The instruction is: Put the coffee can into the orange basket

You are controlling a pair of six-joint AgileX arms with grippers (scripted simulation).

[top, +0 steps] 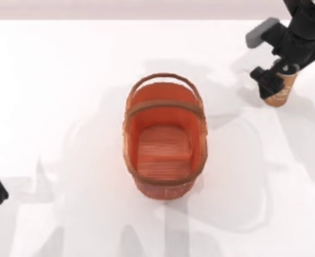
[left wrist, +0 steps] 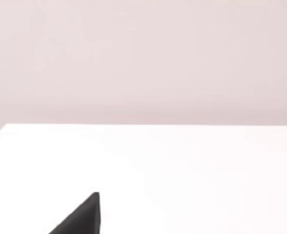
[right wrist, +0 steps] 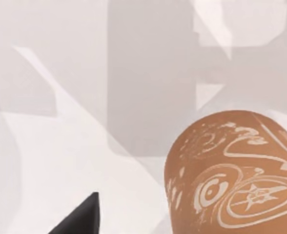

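My right end effector [top: 279, 80] is open by the coffee can [top: 282, 92] at the surface's [top: 66, 80] far right, well apart from the orange basket [top: 165, 140] at centre; the can stands on the table. My left arm sits parked at the left edge; whether its end effector is clenched, I cannot tell.

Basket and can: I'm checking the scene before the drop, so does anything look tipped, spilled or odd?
Nothing stands out. The oval orange woven basket stands upright mid-table, empty. The tan-orange cylindrical coffee can sits under the right claw at the far right. The left arm is parked.

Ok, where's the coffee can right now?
Top view: the coffee can is at the far right of the table, under the right hand, well clear of the orange basket.
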